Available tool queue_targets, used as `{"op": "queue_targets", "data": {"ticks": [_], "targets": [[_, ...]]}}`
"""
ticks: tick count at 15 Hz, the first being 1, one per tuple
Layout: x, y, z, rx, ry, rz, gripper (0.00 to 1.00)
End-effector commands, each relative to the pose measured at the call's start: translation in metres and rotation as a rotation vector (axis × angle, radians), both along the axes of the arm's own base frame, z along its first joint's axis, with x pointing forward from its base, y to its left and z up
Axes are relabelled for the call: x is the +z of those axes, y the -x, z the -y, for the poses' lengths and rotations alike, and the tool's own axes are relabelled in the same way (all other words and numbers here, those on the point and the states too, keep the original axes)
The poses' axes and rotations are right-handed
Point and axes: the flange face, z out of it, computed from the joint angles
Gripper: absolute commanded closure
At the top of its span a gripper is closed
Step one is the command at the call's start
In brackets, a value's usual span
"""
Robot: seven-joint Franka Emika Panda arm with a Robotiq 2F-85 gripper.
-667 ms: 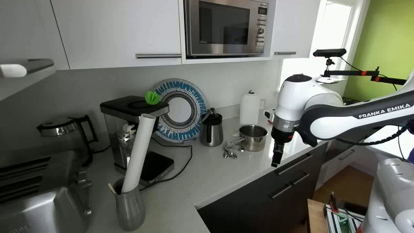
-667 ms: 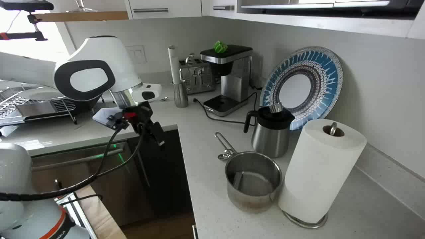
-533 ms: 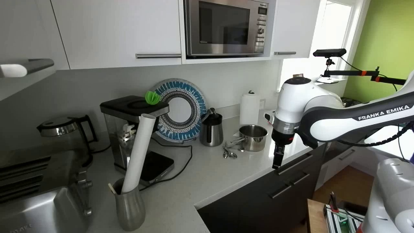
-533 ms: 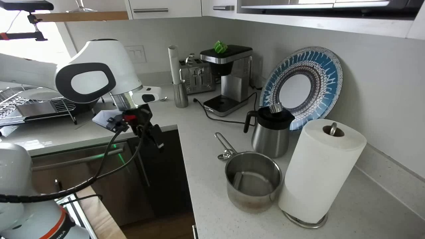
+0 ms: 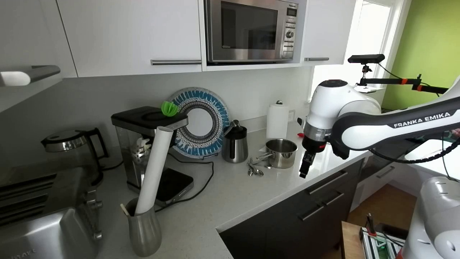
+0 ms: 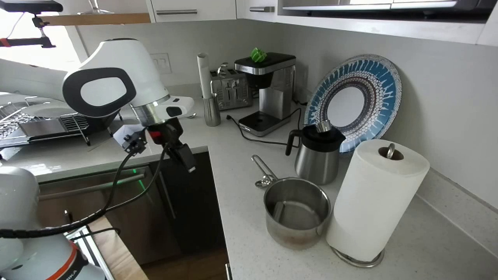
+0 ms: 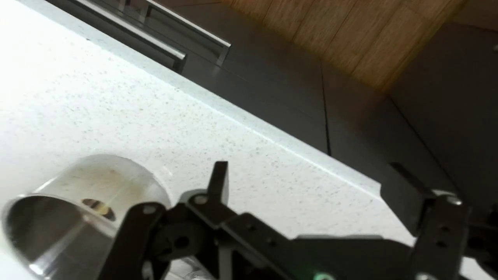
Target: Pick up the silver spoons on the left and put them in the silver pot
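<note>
The silver spoons lie in a small cluster on the counter, beside the pot's handle; they also show in an exterior view. In the wrist view, only a shiny bit shows low behind the gripper; I cannot tell whether it is the spoons. The silver pot stands upright just beside them, its handle reaching over toward the spoons. It shows in an exterior view and at lower left in the wrist view. My gripper is open and empty, above the counter's front edge, apart from pot and spoons.
A metal jug with black trim stands behind the spoons. A paper towel roll stands close beside the pot. A coffee maker, its cord and a large blue plate are farther along the counter. The microwave hangs above.
My gripper dips slightly at first, then rises a little and tilts, its tip shifting slightly toward the pot's side in an exterior view. The spoons and pot have not moved.
</note>
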Motion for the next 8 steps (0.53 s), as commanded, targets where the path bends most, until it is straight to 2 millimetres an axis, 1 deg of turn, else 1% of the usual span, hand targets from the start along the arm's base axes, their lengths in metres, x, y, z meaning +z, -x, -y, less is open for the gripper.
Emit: {"op": "queue_targets", "data": {"ticks": [1,2,3,4,5,6,8], "targets": [[0.027,0.008,0.053,-0.184,0.025,0.078,0.0],[0.033,0.011,0.066,-0.24,0.025,0.089,0.0],[0.037,0.015,0.073,-0.298,0.026,0.094,0.0],[0.033,0.012,0.058,-0.206,0.009,0.085,0.0],[0.038,0.015,0.068,-0.244,0.011,0.098,0.0],[0.04,0.017,0.072,-0.262,0.012,0.104,0.0],[0.041,0.017,0.073,-0.278,0.011,0.107,0.0]]}}
